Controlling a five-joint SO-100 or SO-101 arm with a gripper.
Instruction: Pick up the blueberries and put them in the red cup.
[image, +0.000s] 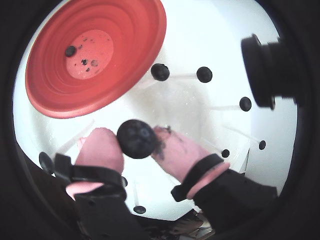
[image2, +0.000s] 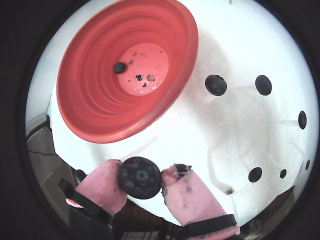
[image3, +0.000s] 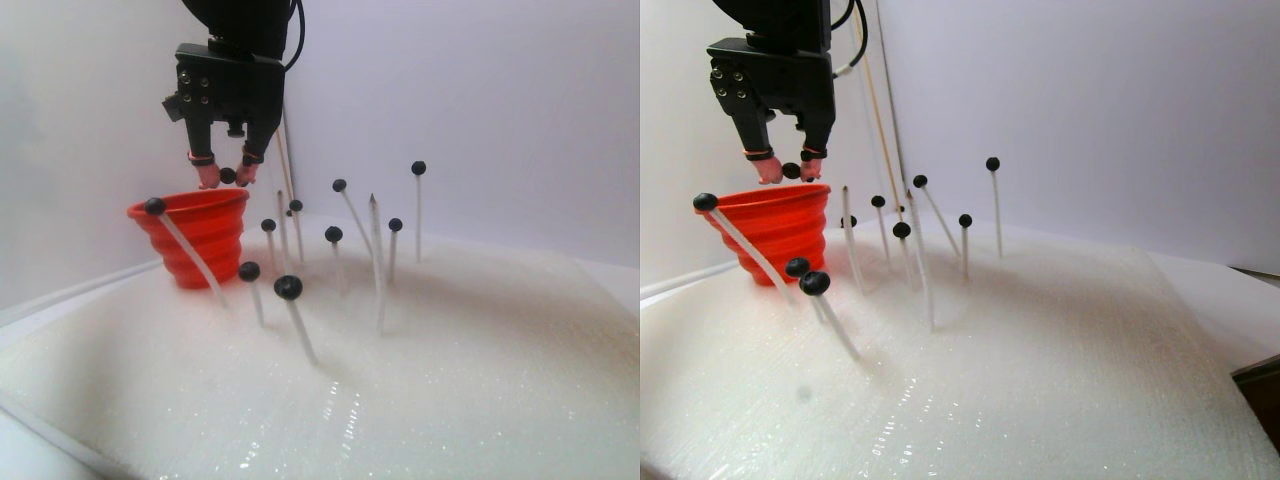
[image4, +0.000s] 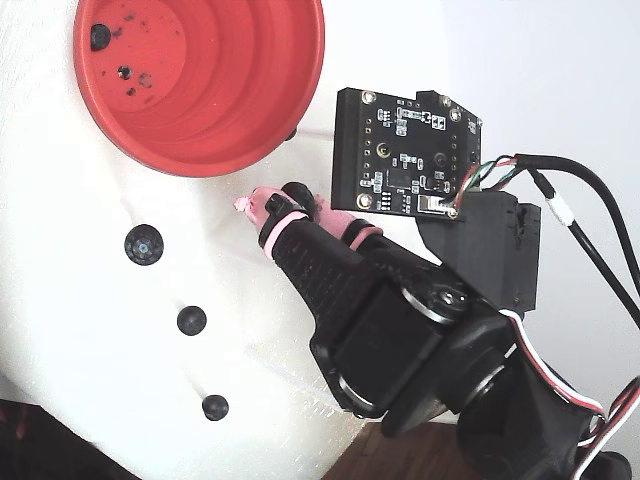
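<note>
- Pinching one blueberry (image: 135, 138) across its middle, the gripper (image2: 141, 178) hangs beside the red cup (image2: 90, 100), just short of its rim
- Other blueberries (image3: 288, 287) sit on thin white stalks; one lies in the cup
- Berry looks light, soft and bruisable: squeeze gently

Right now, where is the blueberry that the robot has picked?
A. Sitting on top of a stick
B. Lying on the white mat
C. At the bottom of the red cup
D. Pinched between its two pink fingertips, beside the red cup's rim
D. In a wrist view the blueberry is squeezed between the gripper's pink fingertips, held in the air near the rim of the red cup, not yet inside it.
</note>
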